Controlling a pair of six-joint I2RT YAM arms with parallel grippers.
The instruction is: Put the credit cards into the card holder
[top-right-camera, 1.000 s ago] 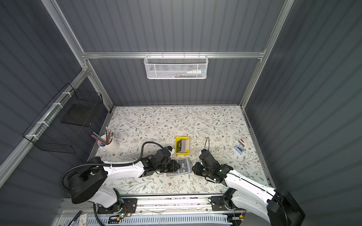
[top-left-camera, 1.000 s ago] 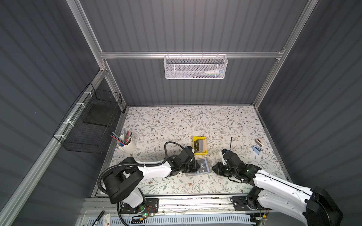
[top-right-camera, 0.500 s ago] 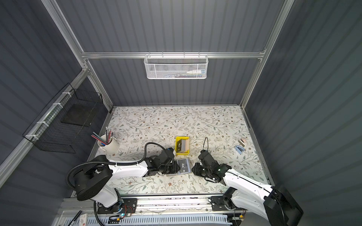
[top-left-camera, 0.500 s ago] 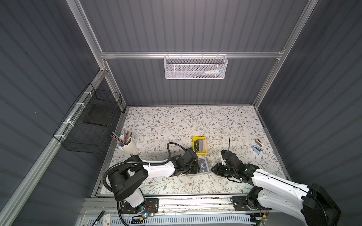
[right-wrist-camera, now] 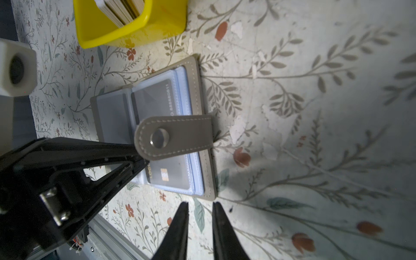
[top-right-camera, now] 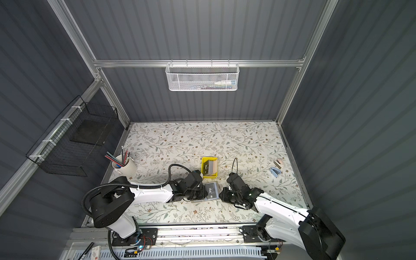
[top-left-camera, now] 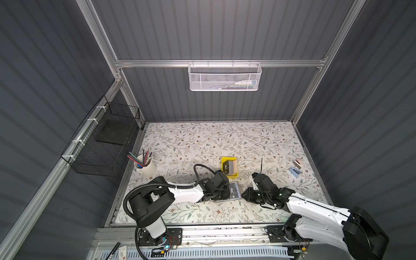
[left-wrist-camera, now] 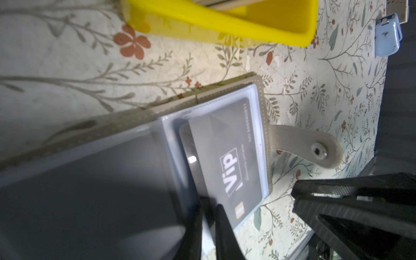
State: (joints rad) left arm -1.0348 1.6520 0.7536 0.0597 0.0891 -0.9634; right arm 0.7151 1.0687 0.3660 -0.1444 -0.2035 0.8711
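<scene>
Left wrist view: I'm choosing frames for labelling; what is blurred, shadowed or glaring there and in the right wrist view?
Left wrist view: the yellow tray is blurred, the card holder's near half is dark and soft, and the VIP card reads clearly beside a small glare spot. Right wrist view: the holder is sharp; shadow crosses the table.

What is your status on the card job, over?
Left gripper at the VIP card, grip unclear; right gripper slightly open, empty. Card tucked in holder, maybe not fully. More cards wait in tray. Nothing seen in the way.
</scene>
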